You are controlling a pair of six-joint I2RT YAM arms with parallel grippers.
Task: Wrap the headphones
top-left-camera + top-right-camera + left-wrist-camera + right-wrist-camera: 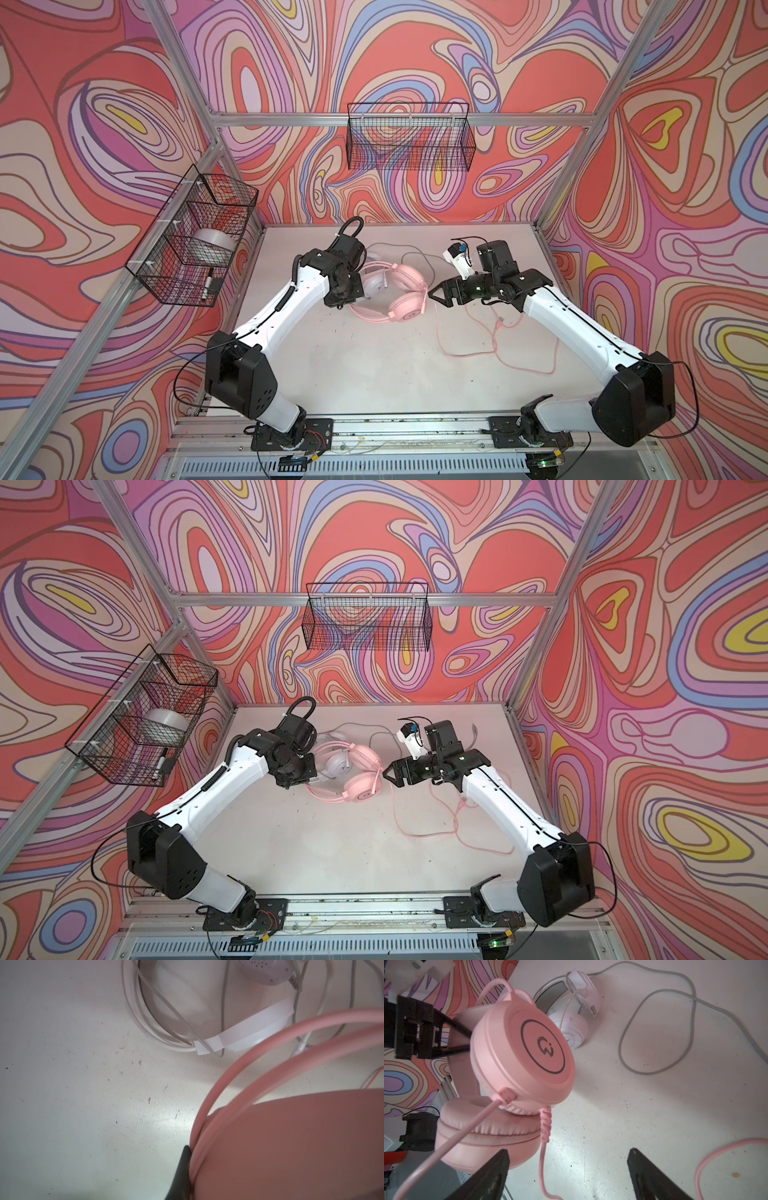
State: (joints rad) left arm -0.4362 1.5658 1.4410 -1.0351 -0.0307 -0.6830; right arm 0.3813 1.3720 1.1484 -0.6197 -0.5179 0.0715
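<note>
Your left pincer (341, 302) is clamped shut on the headband of the pink headphones (409, 304); your right pincer (569, 1164) stands wide open, empty, just beside their earcups.

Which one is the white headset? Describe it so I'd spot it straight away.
Start at the pale table. Two headsets meet near its middle; the white headset lies behind the pink headset, nearer the back wall. Only it is white, with a grey cable looping beside it.
</note>
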